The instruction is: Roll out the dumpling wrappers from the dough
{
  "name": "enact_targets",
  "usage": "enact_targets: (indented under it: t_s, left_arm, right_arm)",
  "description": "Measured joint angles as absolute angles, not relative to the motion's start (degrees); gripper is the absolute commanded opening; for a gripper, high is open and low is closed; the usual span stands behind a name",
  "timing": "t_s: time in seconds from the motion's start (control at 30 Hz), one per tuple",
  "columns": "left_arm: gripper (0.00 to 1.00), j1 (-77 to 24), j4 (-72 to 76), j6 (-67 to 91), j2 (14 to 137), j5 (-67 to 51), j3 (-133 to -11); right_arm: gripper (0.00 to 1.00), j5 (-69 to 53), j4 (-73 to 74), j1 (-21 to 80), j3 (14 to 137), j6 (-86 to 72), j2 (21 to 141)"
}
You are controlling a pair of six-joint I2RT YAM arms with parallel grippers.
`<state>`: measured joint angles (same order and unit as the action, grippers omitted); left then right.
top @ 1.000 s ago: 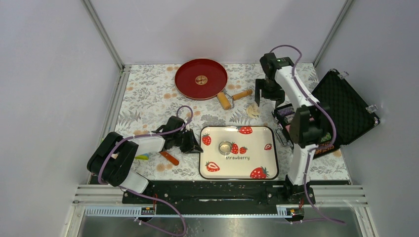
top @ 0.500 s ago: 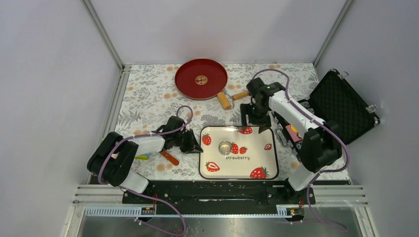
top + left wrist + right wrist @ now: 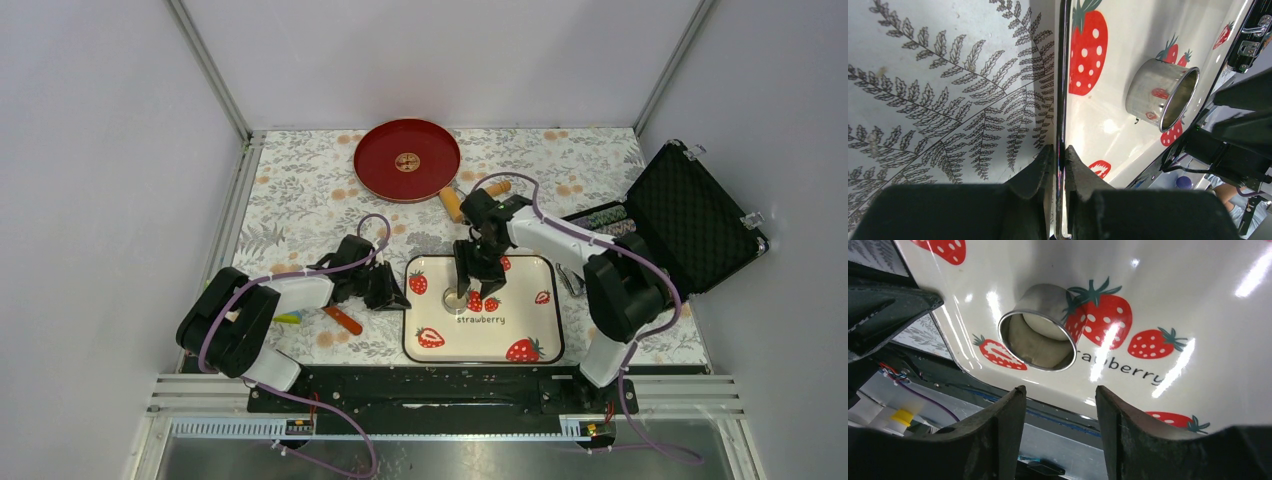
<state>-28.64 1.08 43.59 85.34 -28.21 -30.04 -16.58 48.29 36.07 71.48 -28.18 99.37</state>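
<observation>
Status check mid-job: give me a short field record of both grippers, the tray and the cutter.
tray: strawberry print, near centre
ring cutter: upright on tray, pale dough inside
left gripper: shut on tray's left rim
right gripper: open, over tray, facing ring cutter
red plate: far side, gold emblem at centre

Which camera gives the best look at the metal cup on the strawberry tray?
Right wrist: the metal cup is close, its open mouth facing the lens, something pale inside. Left wrist shows only its side and rim. In the top view it is small, at the right gripper tips.
</observation>
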Motion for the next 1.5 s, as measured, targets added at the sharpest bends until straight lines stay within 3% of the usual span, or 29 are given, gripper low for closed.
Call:
enact_targets:
  t_s: [0.27,0.77,1.1,1.5]
  left_arm:
    - [0.00,-28.69,1.08,43.62,85.34,-28.16,-30.04]
    - [0.00,-28.91,1.26,43.81,85.34,-27.92,-30.04]
    - [0.00,-28.93,1.26,43.83,85.34,-27.92,-30.04]
    - [0.00,-28.93,1.26,43.83,85.34,-27.92,-30.02]
  right_arm:
    - [0.44,-17.26,44.80,37.32,70.83,-29.50,105.10]
    - [0.04,-16.08,43.55,37.45,69.78,-30.00,107.55]
    - [0.00,-14.50,47.33,37.50,70.91,-29.63,102.98]
    - [0.00,-10.61,54.87,37.50,82.17,-27.18,98.98]
